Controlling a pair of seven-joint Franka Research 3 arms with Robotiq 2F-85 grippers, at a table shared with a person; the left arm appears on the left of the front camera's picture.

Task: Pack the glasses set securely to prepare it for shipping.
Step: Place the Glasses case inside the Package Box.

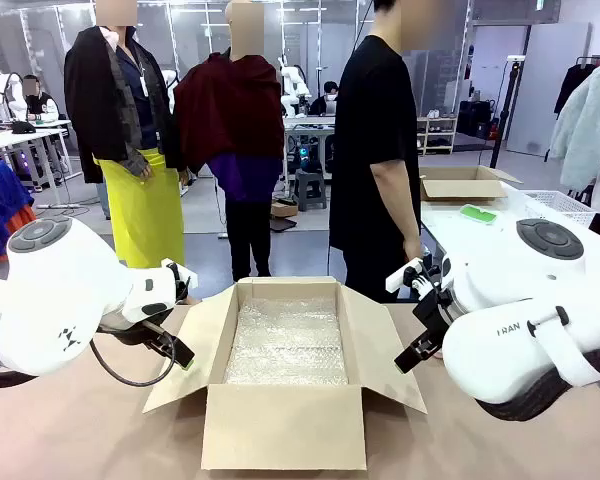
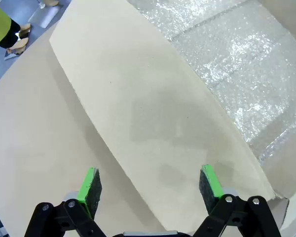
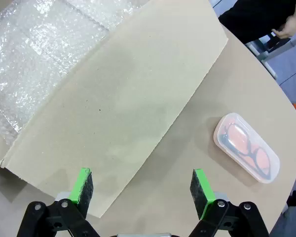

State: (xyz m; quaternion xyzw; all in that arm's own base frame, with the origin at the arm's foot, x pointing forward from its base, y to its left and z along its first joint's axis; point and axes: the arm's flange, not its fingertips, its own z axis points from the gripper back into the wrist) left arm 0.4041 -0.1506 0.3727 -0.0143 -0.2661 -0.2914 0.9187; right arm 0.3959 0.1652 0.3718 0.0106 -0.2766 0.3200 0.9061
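pink case (image 3: 246, 154) on desk (image 3: 187, 163) near its edge, up-right of right gripper (image 3: 142, 183), long axis diagonal, right arm nearer. right gripper and left gripper (image 2: 150, 183) both released, empty.

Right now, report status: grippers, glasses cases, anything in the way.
Left gripper open, over left flap. Right gripper open, over right flap. Pink case on table beside it, not yet packed. Box open, bubble wrap inside.
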